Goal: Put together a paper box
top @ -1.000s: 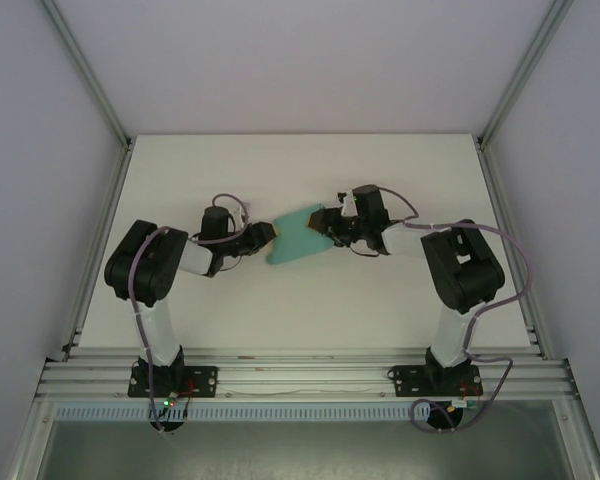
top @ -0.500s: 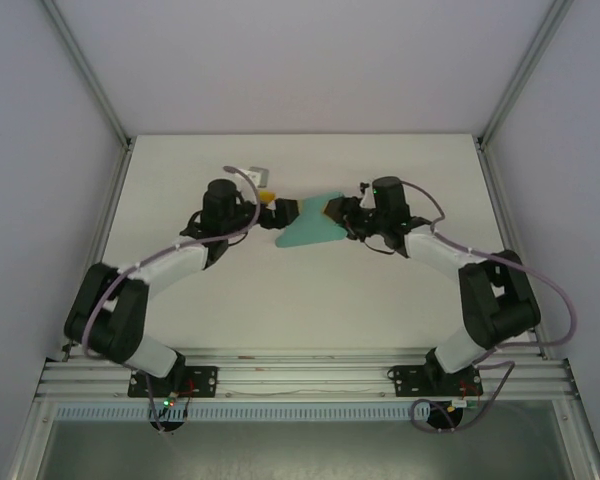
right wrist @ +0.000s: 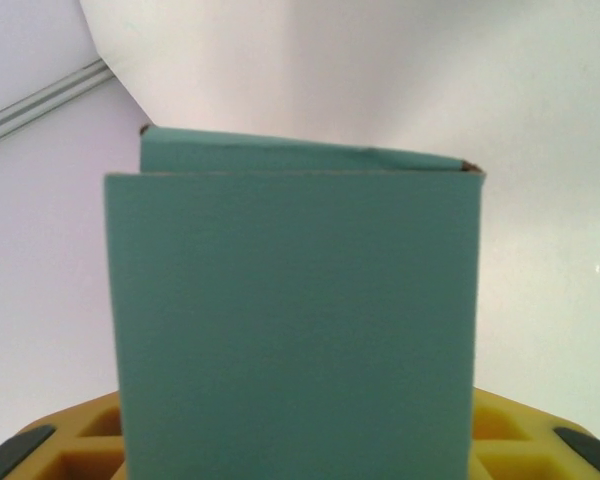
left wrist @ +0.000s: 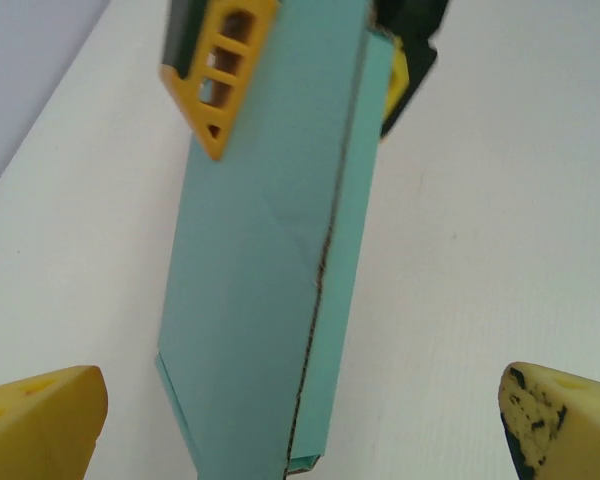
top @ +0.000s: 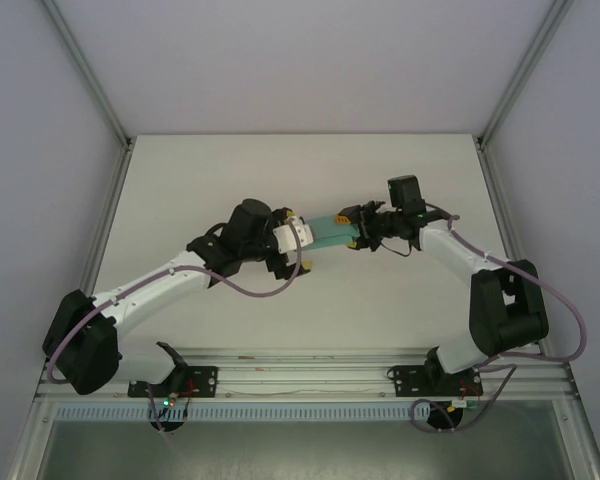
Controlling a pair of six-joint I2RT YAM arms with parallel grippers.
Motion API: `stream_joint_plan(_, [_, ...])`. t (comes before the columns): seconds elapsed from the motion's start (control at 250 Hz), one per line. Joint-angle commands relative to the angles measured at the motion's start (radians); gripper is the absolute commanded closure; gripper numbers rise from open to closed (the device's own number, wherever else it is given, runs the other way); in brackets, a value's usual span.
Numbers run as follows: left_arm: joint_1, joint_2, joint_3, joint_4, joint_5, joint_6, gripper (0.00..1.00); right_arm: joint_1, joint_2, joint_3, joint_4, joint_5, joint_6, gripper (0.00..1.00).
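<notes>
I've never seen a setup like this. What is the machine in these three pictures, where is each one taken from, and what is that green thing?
It is a pair of robot arms, the left arm and the right arm, bolted at the near edge of a white table. The wide picture comes from a fixed camera above and behind them. The two close-ups come from a camera on each wrist. The green thing is a flat teal paper box that the arms are to assemble. The right gripper pinches one end of it between yellow fingers. The left gripper is wide open, its fingertips on either side of the other end without touching it.
</notes>
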Motion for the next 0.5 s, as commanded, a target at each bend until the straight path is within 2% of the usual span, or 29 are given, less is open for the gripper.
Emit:
stream_joint_plan(0.0, [-0.002, -0.012, -0.005, -0.064, -0.115, 0.19, 0.0, -0.004, -0.008, 0.049, -0.079, -0.062, 0.045, 0.63])
stream_joint_plan(0.08, [-0.004, 0.019, 0.005, -0.042, -0.169, 0.18, 0.0, -0.004, -0.008, 0.056, -0.105, -0.071, 0.048, 0.62])
stream_joint_plan(0.196, [-0.004, 0.068, 0.02, 0.012, -0.179, 0.161, 0.0, -0.004, -0.005, 0.052, -0.113, -0.078, 0.057, 0.62])
stream_joint_plan(0.316, [-0.015, 0.125, 0.076, -0.034, -0.183, 0.176, 0.01, -0.003, -0.001, 0.039, -0.08, -0.101, 0.109, 0.62])
stream_joint_plan(0.416, [-0.025, 0.151, 0.104, -0.033, -0.21, 0.182, 0.05, -0.002, 0.001, 0.036, -0.051, -0.112, 0.134, 0.62])
stream_joint_plan(0.496, [-0.028, 0.162, 0.107, -0.004, -0.214, 0.185, 0.13, 0.0, 0.005, 0.036, -0.05, -0.127, 0.135, 0.62])
